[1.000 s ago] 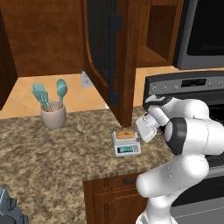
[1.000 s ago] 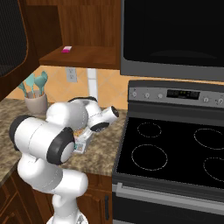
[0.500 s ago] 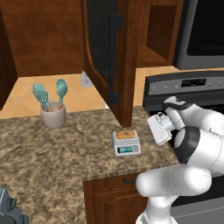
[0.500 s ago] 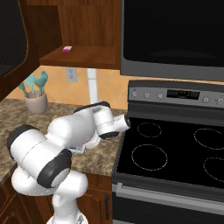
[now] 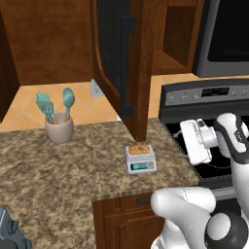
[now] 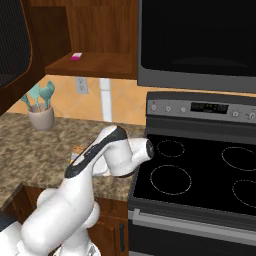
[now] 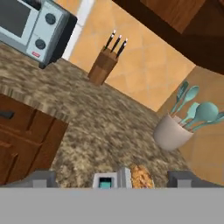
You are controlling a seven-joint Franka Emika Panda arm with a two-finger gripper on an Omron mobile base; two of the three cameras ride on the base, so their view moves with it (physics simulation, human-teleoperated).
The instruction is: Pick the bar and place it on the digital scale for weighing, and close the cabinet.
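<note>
Beside the scale [image 5: 141, 160], the cup [image 5: 59, 130] apparently holds utensils [image 5: 54, 103].

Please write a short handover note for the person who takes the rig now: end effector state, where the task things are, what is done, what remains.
End effector: holds nothing; open or shut is unclear. It is beside the stove.
Bar: lies on the digital scale, on the counter.
Cabinet: door stands open.
Done: the bar is placed for weighing.
Left: close the cabinet door.

Base cams rear L/R, share digital scale [image 5: 140, 159]; hand cam low, rolled.
</note>
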